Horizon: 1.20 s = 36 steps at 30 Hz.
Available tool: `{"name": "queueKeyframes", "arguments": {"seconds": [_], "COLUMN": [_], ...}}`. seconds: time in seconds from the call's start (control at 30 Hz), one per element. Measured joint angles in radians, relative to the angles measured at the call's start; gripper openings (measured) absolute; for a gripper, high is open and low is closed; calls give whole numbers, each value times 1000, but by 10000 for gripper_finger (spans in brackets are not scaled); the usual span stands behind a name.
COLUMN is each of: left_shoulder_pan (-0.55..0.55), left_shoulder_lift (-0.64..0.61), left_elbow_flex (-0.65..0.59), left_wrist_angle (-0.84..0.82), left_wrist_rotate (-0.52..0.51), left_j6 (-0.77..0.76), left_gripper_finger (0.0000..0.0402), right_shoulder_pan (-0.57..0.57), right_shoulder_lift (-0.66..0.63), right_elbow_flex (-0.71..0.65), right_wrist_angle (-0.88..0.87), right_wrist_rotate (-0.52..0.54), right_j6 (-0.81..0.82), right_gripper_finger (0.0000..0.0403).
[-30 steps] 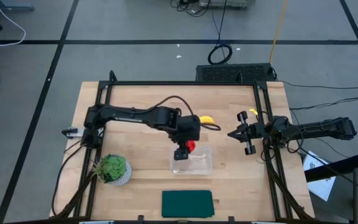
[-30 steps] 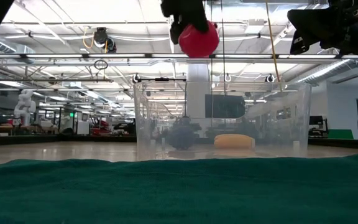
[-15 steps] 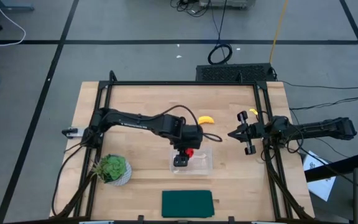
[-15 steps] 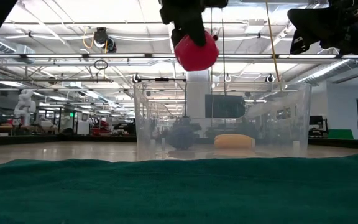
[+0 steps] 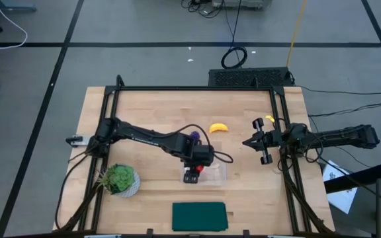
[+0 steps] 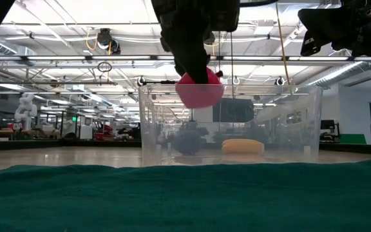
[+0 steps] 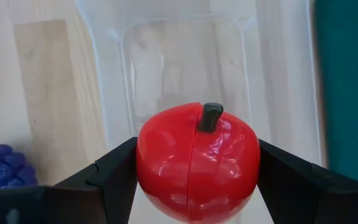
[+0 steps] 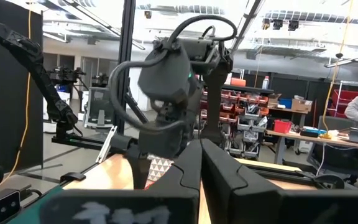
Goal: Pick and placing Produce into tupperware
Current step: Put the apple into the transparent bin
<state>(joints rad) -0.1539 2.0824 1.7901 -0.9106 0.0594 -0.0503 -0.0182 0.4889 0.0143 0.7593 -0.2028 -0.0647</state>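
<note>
My left gripper (image 5: 192,174) hangs over the clear tupperware (image 5: 217,173), shut on the round red fruit (image 7: 194,163). In the low view the fruit (image 6: 199,90) is level with the tupperware's rim (image 6: 269,88). The yellow banana (image 5: 218,127) and the purple grape bunch (image 5: 194,135) lie on the wooden table beyond the tupperware. My right gripper (image 5: 260,142) waits shut at the table's right edge, raised off the table. My left gripper pinches the red fruit by its two opposite sides (image 7: 146,171) between its two fingers (image 7: 114,177). The fingers come from above, pointing steeply down. The fruit is lifted clear over the tupperware's floor (image 7: 185,68), its dark stem (image 7: 210,116) facing the wrist.
A leafy plant in a white pot (image 5: 119,178) stands at the near left. A dark green flat cloth (image 5: 199,216) lies at the near edge, in front of the tupperware. Black frame rails (image 5: 283,165) run along the table's sides.
My left gripper has sunk and gone a little toward the table's near edge, still shut on the red fruit. The fruit has come down from well above the tupperware to the level of its rim. The arm's move has uncovered the grape bunch.
</note>
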Motion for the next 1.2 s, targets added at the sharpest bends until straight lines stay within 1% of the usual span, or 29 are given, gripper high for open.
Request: {"name": "queueKeyframes", "arguments": {"seconds": [0.3, 0.57, 0.77, 0.87, 1.2], "left_shoulder_pan": [1, 1, 1, -6, -19], "left_shoulder_lift": [0, 0, 0, 0, 0], "left_elbow_flex": [-31, -31, -31, -31, -31], "left_wrist_angle": [47, 45, 40, 33, 30], "left_wrist_rotate": [-18, -18, -19, -67, -99], "left_j6": [-21, -26, -68, -88, -106], "left_gripper_finger": [273, 273, 273, 273, 273], "right_shoulder_pan": [0, 0, 0, 0, 0], "right_shoulder_lift": [0, 0, 0, 0, 0], "right_elbow_flex": [0, 0, 0, 0, 0], "right_wrist_angle": [0, 0, 0, 0, 0], "right_wrist_rotate": [0, 0, 0, 0, 0], "right_j6": [0, 0, 0, 0, 0], "right_gripper_finger": [0, 0, 0, 0, 0]}}
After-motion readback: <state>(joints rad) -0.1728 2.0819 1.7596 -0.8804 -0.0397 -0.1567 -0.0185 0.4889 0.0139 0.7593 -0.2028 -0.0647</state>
